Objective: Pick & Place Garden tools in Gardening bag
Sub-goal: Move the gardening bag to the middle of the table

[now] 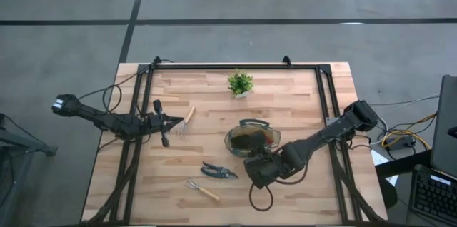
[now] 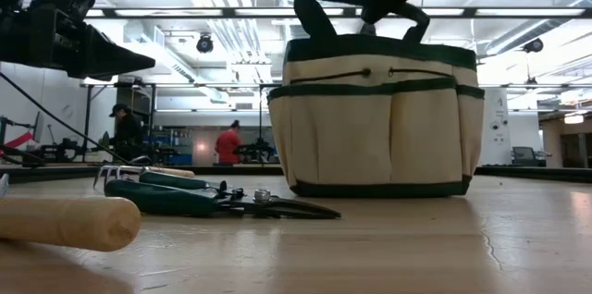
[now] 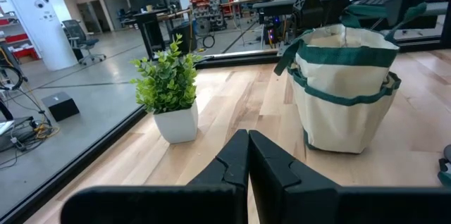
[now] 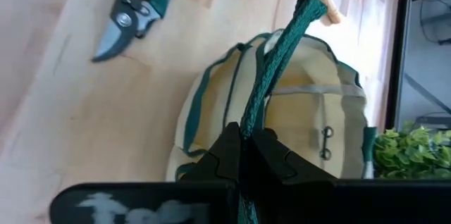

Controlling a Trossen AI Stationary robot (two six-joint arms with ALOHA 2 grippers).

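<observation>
The khaki gardening bag [image 1: 248, 140] with dark green trim stands upright near the table's middle; something dark and reddish shows inside it. My right gripper [image 1: 251, 159] is at the bag's near side, shut on one of its green loop handles. My left gripper [image 1: 171, 121] is shut and empty at the table's left, just beside a wooden-handled rake [image 1: 187, 120] that lies flat. Green-handled pruning shears [image 1: 218, 172] and a second wooden-handled rake [image 1: 202, 190] lie flat near the front edge. My right gripper pinches the bag's dark green loop handle [image 4: 266, 76] between its two fingers, the strap running out past the fingertips. The fingers come slanting down from above on the bag's near right side [image 2: 384, 3]. The bag stands upright with its base [image 2: 379, 189] on the table.
A small green potted plant [image 1: 240, 83] stands at the far middle of the table. A black frame [image 1: 235, 66] runs along the far edge and down both sides. People show in the room beyond the table [image 2: 227, 143].
</observation>
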